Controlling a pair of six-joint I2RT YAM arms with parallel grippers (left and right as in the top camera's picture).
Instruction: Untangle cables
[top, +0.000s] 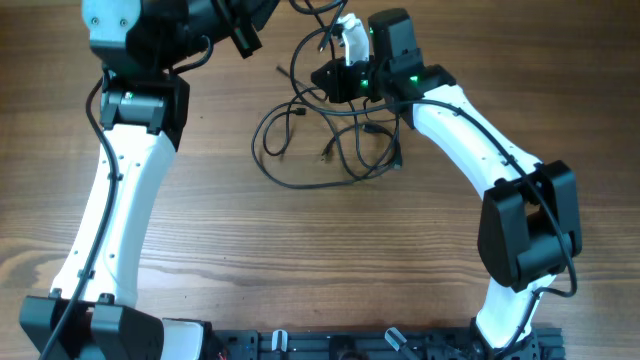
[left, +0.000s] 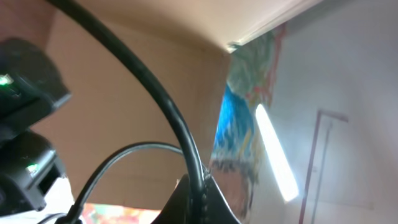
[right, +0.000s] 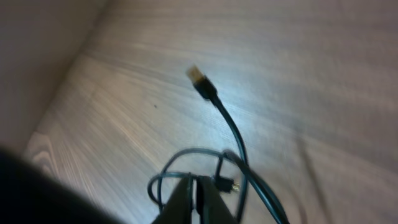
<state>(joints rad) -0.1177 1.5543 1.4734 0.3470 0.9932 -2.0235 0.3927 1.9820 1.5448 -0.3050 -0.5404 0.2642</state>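
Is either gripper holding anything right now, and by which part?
Left gripper appears to pinch a black cable mid-length. Right gripper looks shut on a cable loop, also mid-length.

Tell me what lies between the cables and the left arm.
Overhead, only bare wooden table separates the cables from the left arm.

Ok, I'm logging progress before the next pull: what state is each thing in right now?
cables: tangled, loops overlapping.
left gripper: raised, shut on a cable.
right gripper: shut on a cable strand.
plug: free, connected to nothing.
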